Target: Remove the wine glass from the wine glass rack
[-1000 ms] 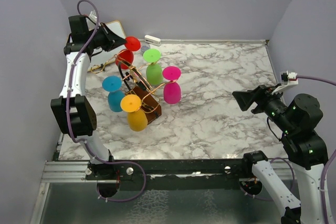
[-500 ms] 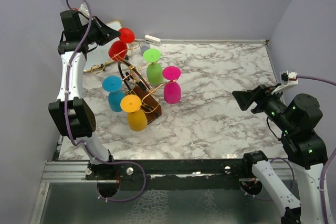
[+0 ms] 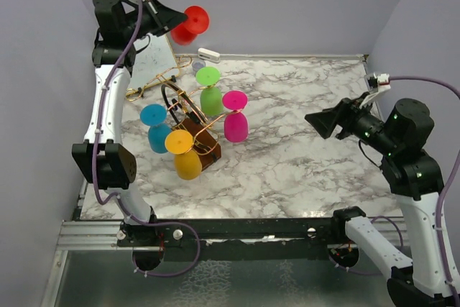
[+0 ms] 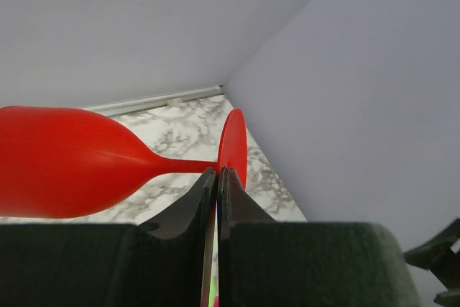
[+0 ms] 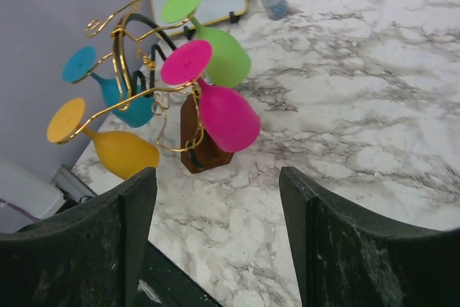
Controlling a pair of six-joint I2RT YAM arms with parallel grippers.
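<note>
Left arm: you have the left fingers [image 4: 188,208] pinching the red wine glass [image 4: 72,161] by its thin stem, right next to the foot disc. The glass is tilted upside down. In the overhead view it hangs in the air at the far left corner [image 3: 190,24], well apart from the wine glass rack [image 3: 188,116] and clear of the surface [image 3: 302,106].

Rack: it stands on the left half of the surface, on its dark wooden base [image 5: 205,145]. Four glasses hang on its hooks: green [image 3: 210,95], pink [image 3: 235,118], blue [image 3: 156,129] and yellow [image 3: 185,156].

Right arm: the right fingers [image 5: 136,221] are spread wide, holding nothing, raised over the right side and aimed at the rack.

Far edge: a whiteboard [image 3: 154,59] leans at the wall, with a white stapler [image 3: 208,54] near it.
</note>
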